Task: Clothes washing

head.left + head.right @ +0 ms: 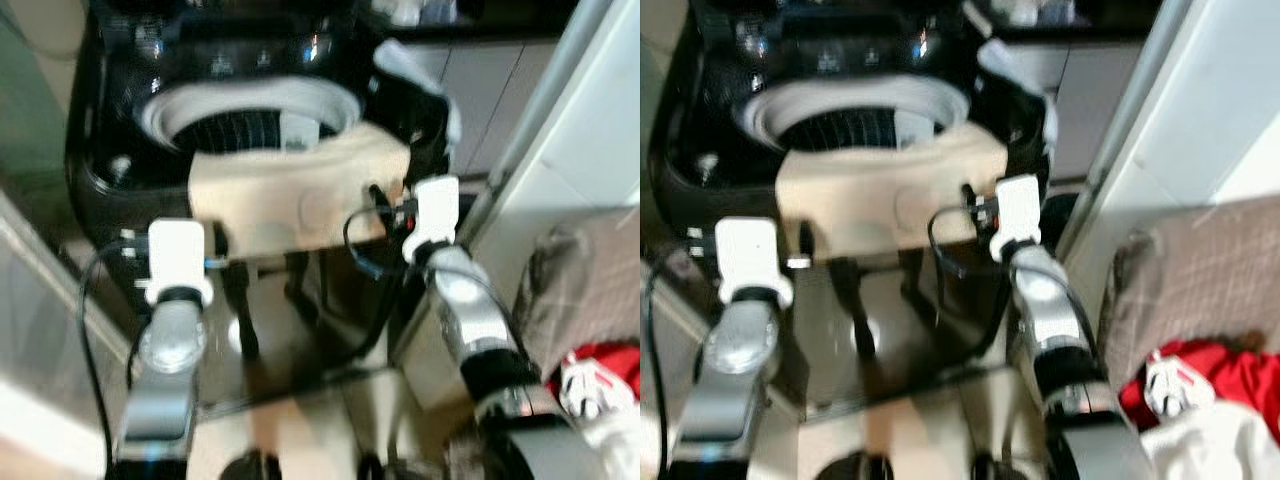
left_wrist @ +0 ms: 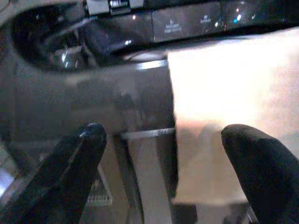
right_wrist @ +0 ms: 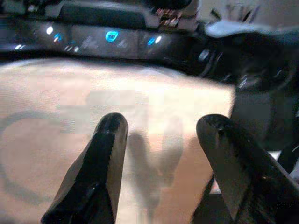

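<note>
A black top-loading washing machine (image 1: 110, 175) stands in front of me, and its drum (image 1: 245, 125) with a white rim is uncovered. A cream cloth (image 1: 290, 195) lies draped over the machine's front edge, partly over the drum's rim. My left gripper (image 2: 163, 135) is open at the cloth's left edge, one finger (image 2: 261, 158) in front of the cloth and the other before the dark panel. My right gripper (image 3: 161, 123) is open just above the cloth's right part, with its fingers (image 3: 110, 140) casting shadows on the fabric. Neither gripper holds anything.
The washer's lid (image 1: 415, 80) stands raised behind the drum. A white wall or door frame (image 1: 570, 130) runs close on the right. At the lower right, red and white clothes (image 1: 1200, 390) lie beside a brown checked cushion (image 1: 1200, 280). The control panel lights (image 3: 112, 36) glow behind the cloth.
</note>
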{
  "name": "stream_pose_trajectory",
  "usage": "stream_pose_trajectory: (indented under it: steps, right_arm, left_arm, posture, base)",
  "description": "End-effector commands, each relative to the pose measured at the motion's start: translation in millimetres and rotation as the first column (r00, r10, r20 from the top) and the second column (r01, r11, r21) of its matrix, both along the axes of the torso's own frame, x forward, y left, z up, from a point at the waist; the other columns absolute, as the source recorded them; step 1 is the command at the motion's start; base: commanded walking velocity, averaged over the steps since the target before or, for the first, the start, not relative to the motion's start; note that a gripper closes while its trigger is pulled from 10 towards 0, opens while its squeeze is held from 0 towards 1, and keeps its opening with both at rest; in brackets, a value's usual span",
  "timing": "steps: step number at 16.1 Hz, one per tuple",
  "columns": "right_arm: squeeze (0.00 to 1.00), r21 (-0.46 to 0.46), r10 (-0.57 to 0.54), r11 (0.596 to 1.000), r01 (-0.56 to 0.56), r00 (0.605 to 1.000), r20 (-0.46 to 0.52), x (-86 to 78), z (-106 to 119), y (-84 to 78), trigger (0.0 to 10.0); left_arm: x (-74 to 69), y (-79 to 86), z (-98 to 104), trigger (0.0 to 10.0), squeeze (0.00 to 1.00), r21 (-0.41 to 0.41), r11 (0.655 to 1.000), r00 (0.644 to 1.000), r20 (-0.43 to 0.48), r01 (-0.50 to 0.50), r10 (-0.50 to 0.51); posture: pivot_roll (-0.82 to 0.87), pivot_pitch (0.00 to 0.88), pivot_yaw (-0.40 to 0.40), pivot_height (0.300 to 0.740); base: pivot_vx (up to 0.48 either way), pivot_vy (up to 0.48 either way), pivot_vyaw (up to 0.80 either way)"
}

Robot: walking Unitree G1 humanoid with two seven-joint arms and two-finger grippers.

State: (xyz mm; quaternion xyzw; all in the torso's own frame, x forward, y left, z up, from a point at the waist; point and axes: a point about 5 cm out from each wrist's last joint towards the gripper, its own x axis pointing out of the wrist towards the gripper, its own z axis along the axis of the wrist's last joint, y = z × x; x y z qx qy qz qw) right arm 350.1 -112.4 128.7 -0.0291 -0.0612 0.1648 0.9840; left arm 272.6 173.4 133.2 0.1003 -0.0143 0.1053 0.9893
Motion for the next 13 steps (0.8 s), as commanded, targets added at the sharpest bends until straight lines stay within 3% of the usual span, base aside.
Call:
stream_pose_trajectory:
  steps: [1, 3, 7, 9, 10, 11, 12, 13]
  right_arm:
    - [0.00, -0.013, -0.003, 1.000, 0.002, 1.000, -0.017, 2.8, -1.3, -4.1, 10.0]
    - [0.00, -0.029, -0.001, 1.000, 0.001, 1.000, -0.015, 3.7, -2.0, -5.6, 10.0]
    - [0.00, -0.075, 0.002, 0.997, -0.002, 1.000, -0.002, 8.7, 3.2, -4.2, 10.0]
    - [0.00, -0.105, 0.021, 0.994, -0.015, 0.998, 0.062, 8.8, 14.0, -0.1, 10.0]
    - [0.00, -0.141, 0.050, 0.990, -0.029, 0.987, 0.152, 8.7, 31.3, 4.2, 10.0]
    - [0.00, -0.165, 0.087, 0.986, -0.032, 0.936, 0.341, 7.6, 70.8, 8.7, 10.0]
    - [0.00, -0.170, 0.047, 0.985, 0.039, 0.880, 0.472, 7.0, 97.9, 4.6, 10.0]
    - [0.00, -0.109, -0.103, 0.971, 0.215, 0.778, 0.620, 7.4, 134.6, -13.9, 10.0]
  left_arm:
    - [2.3, -3.7, 4.6, 10.0, 0.00, 0.009, 1.000, 0.999, 0.038, -0.002, 0.002]
    - [3.3, -4.6, 6.9, 10.0, 0.00, 0.013, 1.000, 0.998, 0.058, -0.002, 0.001]
    - [5.9, -6.9, 7.3, 10.0, 0.00, 0.015, 1.000, 0.998, 0.064, 0.000, -0.001]
    - [6.7, -6.0, 7.1, 10.0, 0.00, 0.018, 1.000, 0.998, 0.067, 0.004, -0.005]
    - [7.1, -5.3, 7.0, 10.0, 0.00, 0.020, 1.000, 0.998, 0.068, 0.005, -0.007]
    - [8.0, -6.9, 7.0, 10.0, 0.00, 0.020, 1.000, 0.997, 0.070, 0.015, -0.016]
    - [8.6, -8.4, 6.9, 10.0, 0.00, 0.024, 0.999, 0.997, 0.070, 0.022, -0.024]
    - [9.6, -11.0, 6.8, 10.0, 0.00, 0.028, 0.999, 0.997, 0.071, 0.036, -0.038]
  posture:
    - [0.07, 0.003, -0.045, 0.732]
    - [0.07, 0.000, -0.051, 0.732]
    - [0.06, 0.000, -0.052, 0.732]
    - [0.06, 0.000, -0.048, 0.732]
    - [0.05, 0.000, -0.041, 0.732]
    - [0.04, 0.000, -0.035, 0.732]
    - [0.04, 0.000, -0.030, 0.732]
    - [0.04, 0.000, -0.030, 0.732]
  base:
    - [0.000, 0.000, -0.76]
    - [0.000, 0.000, -0.79]
    - [0.000, 0.000, 0.00]
    - [0.000, 0.000, -0.65]
    - [0.000, 0.000, -0.65]
    - [0.000, 0.000, -0.61]
    - [0.000, 0.000, 0.00]
    - [0.000, 0.000, 0.00]
